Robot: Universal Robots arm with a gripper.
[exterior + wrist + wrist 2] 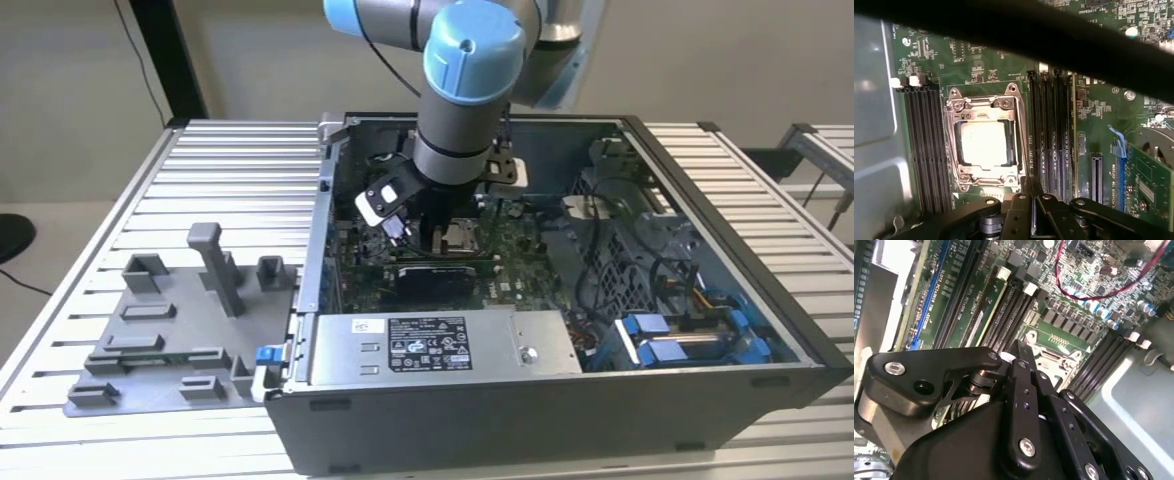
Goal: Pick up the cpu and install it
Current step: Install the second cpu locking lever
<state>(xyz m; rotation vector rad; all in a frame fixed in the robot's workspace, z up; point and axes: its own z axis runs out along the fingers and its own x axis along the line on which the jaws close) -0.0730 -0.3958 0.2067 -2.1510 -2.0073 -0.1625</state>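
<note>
**CPU already sitting in the socket, gripper just beside it**

You've got the cpu (pixel 985 144) lying flat inside the metal-framed socket (pixel 985 102) on the motherboard (pixel 974 65): pale, silvery-white top, square, level with the frame as far as the first wrist view shows. In the exterior view the socket (pixel 458 236) sits inside the open computer case (pixel 747 330), right under the arm.

The gripper (pixel 1026 192) hangs at the socket's edge, over the memory slots (pixel 1046 140). In both wrist views the fingers (pixel 1021 365) look pressed together with nothing between them, so no pinch on the chip. Can't confirm contact with the frame.

Handling, my read:
- Light, stiff, thin plate. Won't flex, but won't forgive a skewed drop.
- Smooth metal lid, so likely slippery under hard pads.
- Underside contacts and socket pins are fragile; no sliding, no side load.
- Take it by two opposite edges, never top-and-bottom, and keep it level.

The grey tray (pixel 174 330) with upright posts stands on the desk (pixel 227 180), on the exterior view's left, right next to the case. I can't tell whether the socket's retention frame is latched.
</note>
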